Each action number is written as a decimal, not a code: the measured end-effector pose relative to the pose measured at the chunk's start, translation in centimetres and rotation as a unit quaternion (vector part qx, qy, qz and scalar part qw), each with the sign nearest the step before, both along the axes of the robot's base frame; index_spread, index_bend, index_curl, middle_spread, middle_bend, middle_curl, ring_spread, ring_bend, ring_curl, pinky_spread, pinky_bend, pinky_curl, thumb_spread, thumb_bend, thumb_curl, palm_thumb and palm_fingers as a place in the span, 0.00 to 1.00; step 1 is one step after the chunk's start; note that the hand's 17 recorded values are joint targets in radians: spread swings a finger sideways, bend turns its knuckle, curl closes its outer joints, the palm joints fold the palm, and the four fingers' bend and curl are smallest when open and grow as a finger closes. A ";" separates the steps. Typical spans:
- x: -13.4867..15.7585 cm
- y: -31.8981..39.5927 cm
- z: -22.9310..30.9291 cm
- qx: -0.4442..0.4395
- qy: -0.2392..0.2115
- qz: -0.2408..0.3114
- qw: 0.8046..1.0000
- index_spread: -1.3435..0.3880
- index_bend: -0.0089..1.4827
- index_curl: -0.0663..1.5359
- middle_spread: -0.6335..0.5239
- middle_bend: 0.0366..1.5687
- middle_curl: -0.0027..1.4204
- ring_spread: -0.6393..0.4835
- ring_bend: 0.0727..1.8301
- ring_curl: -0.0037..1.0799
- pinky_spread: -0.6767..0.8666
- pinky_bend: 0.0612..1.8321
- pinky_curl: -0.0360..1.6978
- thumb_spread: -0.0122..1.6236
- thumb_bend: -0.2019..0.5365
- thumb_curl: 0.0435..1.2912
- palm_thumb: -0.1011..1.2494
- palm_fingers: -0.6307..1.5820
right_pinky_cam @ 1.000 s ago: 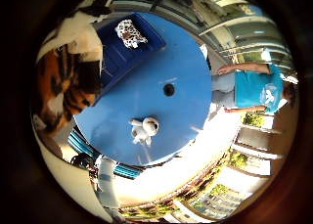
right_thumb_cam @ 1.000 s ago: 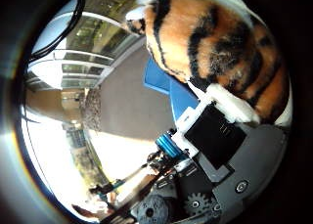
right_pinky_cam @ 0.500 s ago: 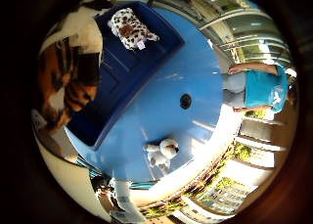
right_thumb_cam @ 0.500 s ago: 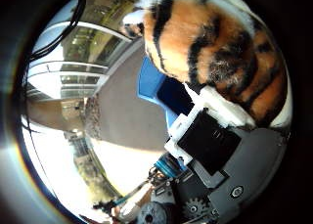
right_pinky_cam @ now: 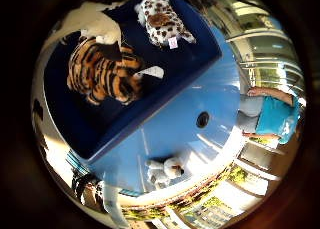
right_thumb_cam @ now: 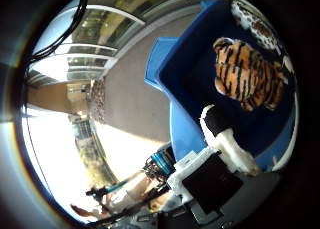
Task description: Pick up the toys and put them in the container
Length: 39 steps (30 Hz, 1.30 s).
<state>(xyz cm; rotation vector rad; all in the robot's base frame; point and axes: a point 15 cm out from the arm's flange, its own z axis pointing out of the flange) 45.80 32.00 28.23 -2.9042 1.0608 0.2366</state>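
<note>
An orange and black striped tiger toy lies inside the dark blue container, apart from my palm. A white toy with brown spots lies in the same container, a little beyond the tiger. A small white dog toy sits on the light blue table outside the container, near the table's edge. My right hand hovers above the container and holds nothing. One white and black finger reaches out fairly straight over the container's rim, and another finger shows beside the tiger.
The round table has a dark hole near its middle. A person in a teal top stands at the table's far edge. Paved ground and glass fronts lie beyond the container's side.
The tiger toy filled the thumb side view against my palm before. Now it lies in the container, let go, and the hand has drawn away from it.
</note>
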 end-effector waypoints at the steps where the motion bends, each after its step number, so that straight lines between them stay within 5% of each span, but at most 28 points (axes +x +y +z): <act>1: -0.2 -0.5 0.9 0.001 0.000 -0.001 1.000 0.50 0.13 0.25 0.55 0.07 0.31 0.79 0.27 0.32 0.73 0.53 0.33 0.67 0.22 0.38 0.60 0.25; 10: -3.3 -15.6 9.3 -0.052 0.047 -0.074 0.995 0.58 0.10 0.21 0.56 0.11 0.27 0.80 0.27 0.31 0.75 0.45 0.27 0.67 0.21 0.32 0.53 0.31; 17: -4.7 -29.0 13.7 -0.142 0.020 -0.090 0.986 0.61 0.12 0.21 0.56 0.09 0.27 0.79 0.26 0.30 0.74 0.40 0.25 0.68 0.24 0.29 0.53 0.30; 23: -8.3 -35.1 8.7 -0.148 0.099 -0.050 0.983 0.59 0.13 0.22 0.56 0.09 0.25 0.77 0.21 0.28 0.71 0.33 0.21 0.68 0.25 0.29 0.60 0.28; 39: -6.9 -39.3 -7.5 -0.139 0.084 0.015 0.987 0.57 0.12 0.22 0.54 0.08 0.22 0.76 0.16 0.28 0.69 0.28 0.18 0.66 0.23 0.29 0.63 0.30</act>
